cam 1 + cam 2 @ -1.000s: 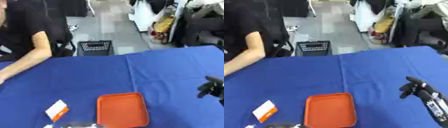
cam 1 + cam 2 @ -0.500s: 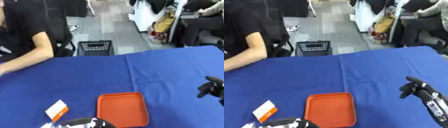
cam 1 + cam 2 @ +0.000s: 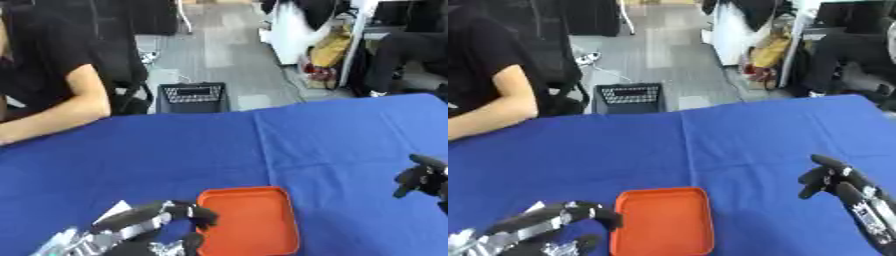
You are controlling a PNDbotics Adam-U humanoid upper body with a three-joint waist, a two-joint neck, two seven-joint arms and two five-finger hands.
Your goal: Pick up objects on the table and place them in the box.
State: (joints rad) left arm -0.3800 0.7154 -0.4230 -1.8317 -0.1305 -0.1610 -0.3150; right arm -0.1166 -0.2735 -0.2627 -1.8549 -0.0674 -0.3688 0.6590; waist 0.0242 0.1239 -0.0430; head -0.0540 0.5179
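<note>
A: What has changed on the blue table?

B: The left hand has risen from the bottom edge and now covers the spot left of the orange box, fingers spread and slightly bent, holding nothing I can see.

A: So it's reaching for the pick?

B: Likely. The box, empty, runs lengthwise from left to right. Of the white object only a corner peeks out beside the fingers; its direction is unclear.

A: The right hand?

B: Idle at the right, fingers curled, empty.
</note>
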